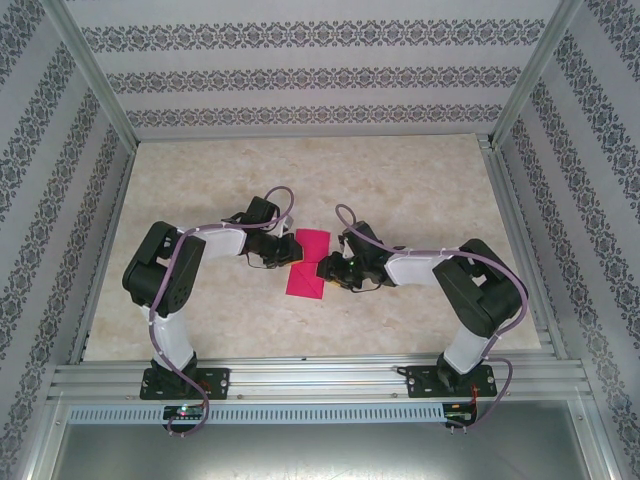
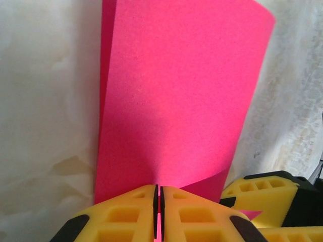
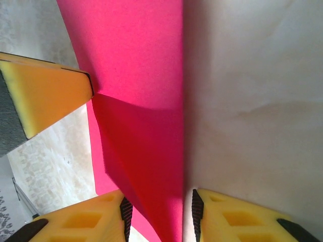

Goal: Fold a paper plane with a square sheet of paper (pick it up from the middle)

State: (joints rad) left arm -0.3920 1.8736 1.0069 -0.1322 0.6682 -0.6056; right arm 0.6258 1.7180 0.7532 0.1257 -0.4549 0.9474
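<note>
One pinch was all that held the square sheet of paper when I looked. The left gripper was clamped on the sheet's edge, pads pressed together with only pink showing in the slit. The sheet lay on the table straight ahead of the left gripper, doubled over on itself, and its top layer seemed to bow up rather than lie flat. The right gripper sat just beside the left gripper, on the far side of the sheet from it. Its jaws were parted, with the folded edge running between them and nothing squeezing it. My worry was that, with that side let go, the uncreased layer could spring back and the fold drift out of line. Any pull by the left gripper would, I judged, have dragged or skewed the whole sheet. I also thought a parted finger might snag the raised layer when drawn away, and the two tools were close enough to knock together.
</note>
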